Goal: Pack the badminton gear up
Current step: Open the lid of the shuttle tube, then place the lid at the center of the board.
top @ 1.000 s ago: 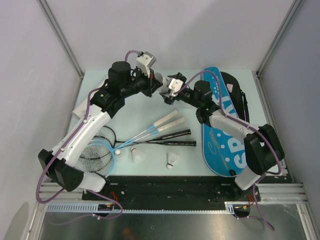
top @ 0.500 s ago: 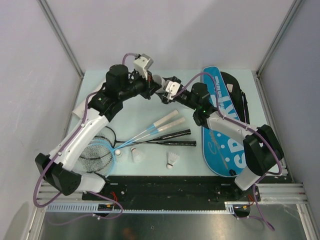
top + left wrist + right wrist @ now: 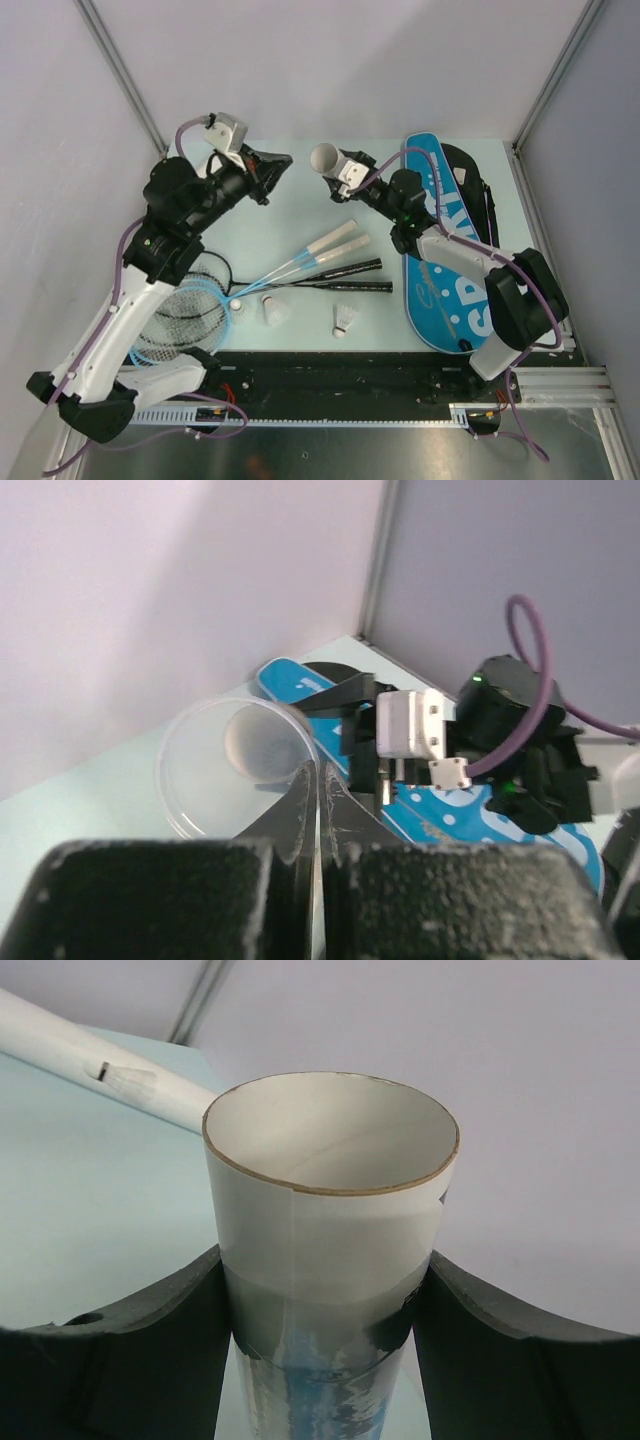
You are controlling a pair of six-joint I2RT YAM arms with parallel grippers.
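Note:
My right gripper [image 3: 342,172] is shut on a long white tube [image 3: 325,158] and holds it raised over the back of the table, open mouth toward the left; the wrist view shows the fingers [image 3: 150,1330] clamped on the tube [image 3: 330,1190]. My left gripper [image 3: 272,165] is to the left of the tube and apart from it, shut on the rim of a clear round cap [image 3: 215,780]. Four rackets [image 3: 330,265] lie mid-table, heads [image 3: 190,310] at the left. Three white shuttlecocks [image 3: 345,318] lie near the front. The blue-black SPORT bag [image 3: 450,260] lies on the right.
A second white tube [image 3: 90,1055] lies on the table at the far left, seen in the right wrist view. Grey walls close in the back and sides. The black base rail [image 3: 330,370] runs along the near edge.
My left gripper has pulled back to the left, away from the tube, with the clear cap in it. The tube's open mouth now shows. The right arm has barely moved.

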